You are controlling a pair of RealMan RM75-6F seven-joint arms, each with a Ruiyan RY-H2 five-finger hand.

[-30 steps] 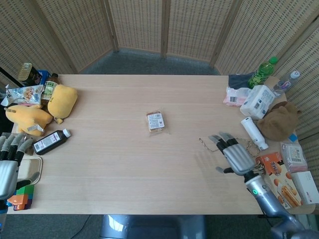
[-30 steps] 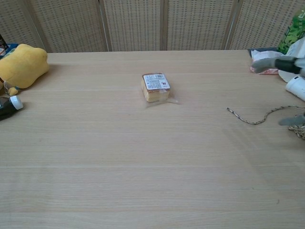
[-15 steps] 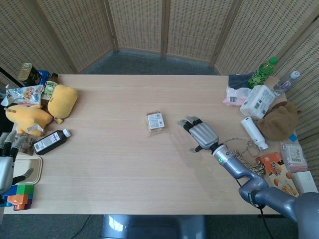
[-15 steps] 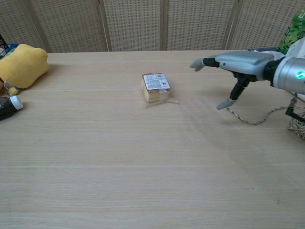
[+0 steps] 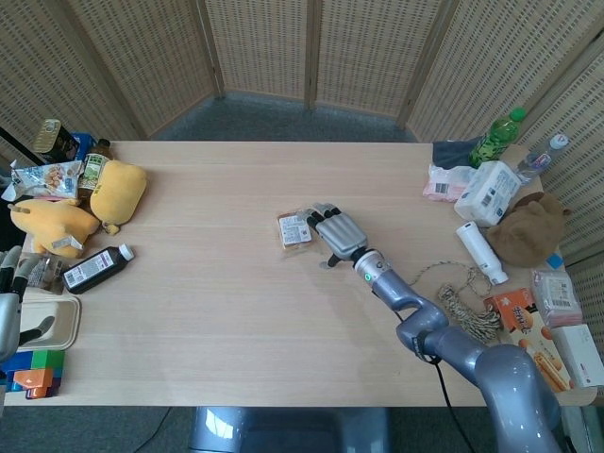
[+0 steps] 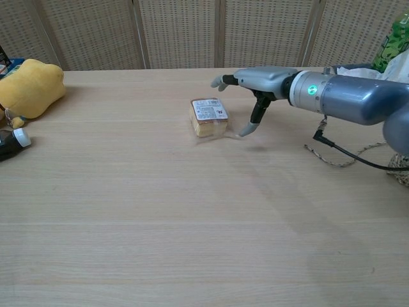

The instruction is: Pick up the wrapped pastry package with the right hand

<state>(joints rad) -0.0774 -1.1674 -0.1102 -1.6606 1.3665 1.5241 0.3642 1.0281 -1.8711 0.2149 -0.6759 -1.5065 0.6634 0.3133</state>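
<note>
The wrapped pastry package [image 5: 294, 230] [image 6: 208, 118], a small clear-wrapped cake with a white label, lies flat near the table's middle. My right hand [image 5: 339, 232] [image 6: 254, 83] hovers just to its right, fingers stretched out towards it and thumb hanging down, holding nothing; I cannot tell if its fingertips touch the wrapper. My left hand [image 5: 11, 307] sits at the far left edge of the head view by a tray, open and away from the package.
Yellow plush toys [image 5: 115, 193], a dark bottle [image 5: 97, 267] and snacks crowd the left edge. At the right lie a cord [image 6: 339, 157], a white tube [image 5: 481, 251], a tissue pack [image 5: 491, 191], a green bottle [image 5: 496, 137] and boxes [image 5: 528, 335].
My right arm swept from the table's right side leftward across the table, ending beside the package. The left hand drew back a little toward the left edge. The package stayed put.
</note>
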